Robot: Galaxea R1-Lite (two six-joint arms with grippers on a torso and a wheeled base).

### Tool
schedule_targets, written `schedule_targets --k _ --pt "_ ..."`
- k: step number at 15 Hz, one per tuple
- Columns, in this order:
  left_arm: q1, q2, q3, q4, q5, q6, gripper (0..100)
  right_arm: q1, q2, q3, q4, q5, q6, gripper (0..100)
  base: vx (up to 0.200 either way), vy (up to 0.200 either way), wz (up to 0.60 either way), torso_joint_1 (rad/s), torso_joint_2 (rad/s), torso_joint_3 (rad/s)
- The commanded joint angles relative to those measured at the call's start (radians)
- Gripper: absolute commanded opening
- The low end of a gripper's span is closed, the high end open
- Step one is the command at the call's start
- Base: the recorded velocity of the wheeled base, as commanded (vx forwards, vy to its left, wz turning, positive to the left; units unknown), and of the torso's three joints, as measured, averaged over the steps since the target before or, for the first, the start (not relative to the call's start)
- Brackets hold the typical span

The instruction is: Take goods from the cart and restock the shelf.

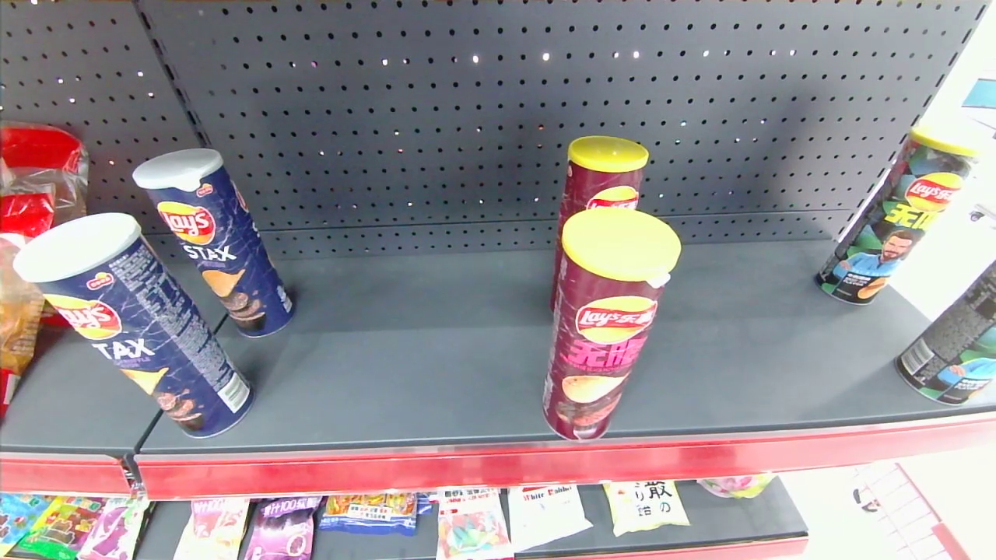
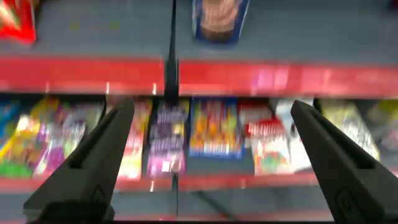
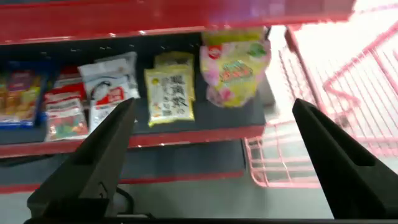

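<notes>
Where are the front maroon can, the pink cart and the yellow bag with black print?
front maroon can (image 1: 603, 365), head view, label.
pink cart (image 3: 273, 158), right wrist view, wire mesh.
yellow bag (image 3: 169, 93), right wrist view, front panel.

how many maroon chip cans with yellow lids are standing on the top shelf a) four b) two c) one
b: the head view shows two, a front maroon can near the red lip of the shelf and a rear maroon can right behind it, each with a yellow lid.
</notes>
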Motion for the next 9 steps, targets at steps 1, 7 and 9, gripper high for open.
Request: schedule_targets --k 1,7,9 --pt "0.000 0.003 0.114 -0.073 0.007 0.019 100 -0.004 -0.068 0.081 -0.154 0.035 -0.039 100 0.000 0.000 0.00 0.000 0.00 0.000" --pt "0.000 0.003 0.117 -0.084 -0.001 0.042 100 -0.005 -0.069 0.177 -0.286 0.027 0.024 100 0.000 0.000 0.00 0.000 0.00 0.000" --pt "0.000 0.003 0.117 -0.084 -0.001 0.042 100 -0.005 -0.069 0.177 -0.286 0.027 0.024 100 0.000 0.000 0.00 0.000 0.00 0.000"
